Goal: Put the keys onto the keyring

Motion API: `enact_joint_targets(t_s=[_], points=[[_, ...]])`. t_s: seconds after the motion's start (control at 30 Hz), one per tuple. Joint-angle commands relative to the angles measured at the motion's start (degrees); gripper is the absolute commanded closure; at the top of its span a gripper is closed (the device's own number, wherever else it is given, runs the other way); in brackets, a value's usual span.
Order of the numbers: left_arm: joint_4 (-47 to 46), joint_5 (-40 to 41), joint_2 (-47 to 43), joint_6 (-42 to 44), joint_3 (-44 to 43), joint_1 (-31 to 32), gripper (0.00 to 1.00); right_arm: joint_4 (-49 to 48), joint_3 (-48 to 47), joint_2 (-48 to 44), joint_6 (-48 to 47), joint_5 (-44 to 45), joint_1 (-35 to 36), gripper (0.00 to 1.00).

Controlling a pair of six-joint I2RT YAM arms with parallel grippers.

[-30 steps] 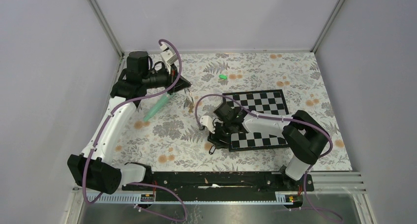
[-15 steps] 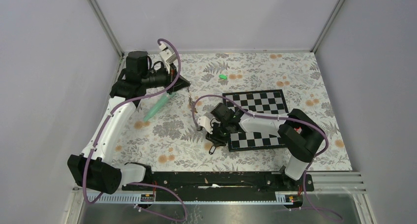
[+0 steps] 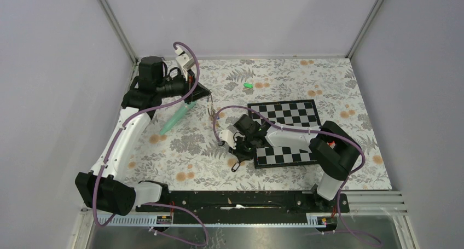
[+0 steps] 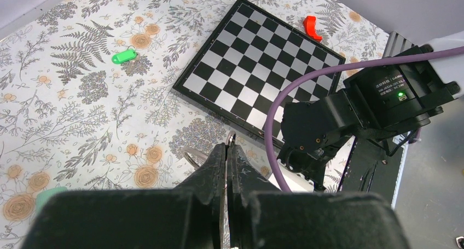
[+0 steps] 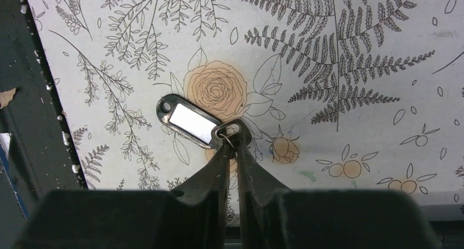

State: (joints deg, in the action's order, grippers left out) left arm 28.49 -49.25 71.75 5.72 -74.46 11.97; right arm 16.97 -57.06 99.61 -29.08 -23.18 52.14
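My left gripper [image 3: 208,98] is shut on the thin silvery keyring [image 4: 230,141] and holds it above the floral table; the ring and its small keys dangle below the fingertips [image 3: 210,113]. My right gripper [image 5: 231,142] is shut on the loop end of the black-tagged key [image 5: 186,121], low over the table by the chessboard's near left corner [image 3: 234,164]. I cannot tell whether the tag touches the table. The green-headed key [image 3: 248,85] lies alone on the table at the back, also in the left wrist view [image 4: 124,56].
A black-and-white chessboard [image 3: 295,113] lies right of centre, partly under my right arm. A long teal stick [image 3: 176,117] lies under my left arm. A small red piece [image 4: 312,26] lies just off the board's right edge. Grey walls enclose the table.
My left gripper has hardly moved with the keyring. My right gripper has closed on the black-tagged key.
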Motion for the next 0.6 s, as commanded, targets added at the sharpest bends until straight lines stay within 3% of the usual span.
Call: enact_joint_targets(t_s=[0.0, 0.23, 0.47, 0.57], points=[[-4.5, -1.3, -1.6, -0.8, -0.1, -0.5, 1.0, 1.1, -2.4, -0.1, -0.2, -0.7, 0.5, 0.87], [-4.7, -1.0, -1.4, -0.9, -0.2, -0.5, 1.0, 2.8, -2.8, -3.3, -2.1, -0.9, 0.5, 1.0], [-4.8, -0.9, -1.3, -1.0, -0.4, -0.5, 1.0, 2.9, -1.1, -5.7, -3.5, -3.6, 0.5, 1.0], [-4.9, -0.8, -1.5, -0.9, -0.2, -0.5, 1.0, 2.9, -1.2, -4.6, -3.4, -3.5, 0.5, 0.95]])
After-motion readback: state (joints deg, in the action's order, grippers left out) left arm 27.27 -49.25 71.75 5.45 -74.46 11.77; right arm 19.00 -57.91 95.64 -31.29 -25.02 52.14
